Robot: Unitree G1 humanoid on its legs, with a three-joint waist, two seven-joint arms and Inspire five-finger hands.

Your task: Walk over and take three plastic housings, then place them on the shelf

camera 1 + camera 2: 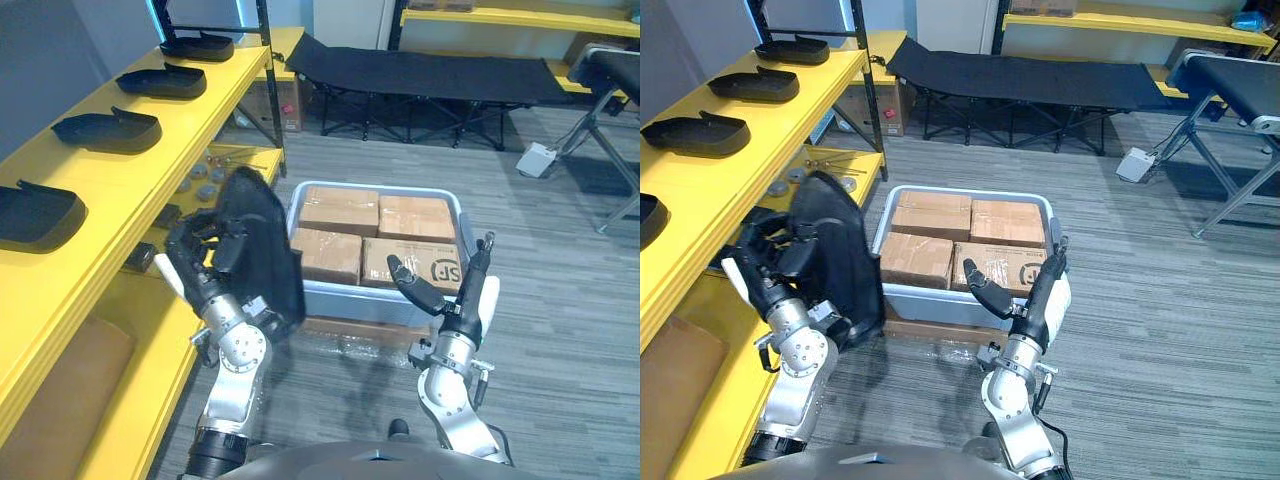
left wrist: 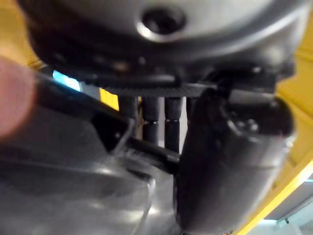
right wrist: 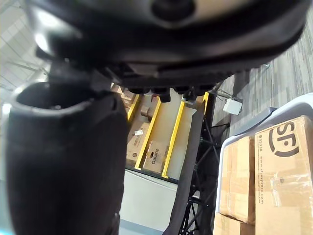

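Left hand (image 1: 205, 255) is up close in front w/ fingers curled round the edge of a black plastic housing (image 1: 262, 245), so it's clamped on it and that's where the piece is rn: in the air, not on anything. The housing hangs roughly on end, long axis running top to bottom w/ a bit of tilt, sticking out on the hand's right side. Right hand (image 1: 450, 290) is just idle, fingers straight and apart, nothing in it, hovering by the front of the grey bin (image 1: 340, 298) of cardboard boxes (image 1: 340, 210). Key thing imo: the yellow shelf (image 1: 130, 190) sits on the robot's left, so the left arm is way closer and the carry goes left and up, prob laying the piece flat like the others. Four housings already line the top, nearest one (image 1: 35, 215), next (image 1: 105, 130). Further back there's a black folding cot (image 1: 420, 75).
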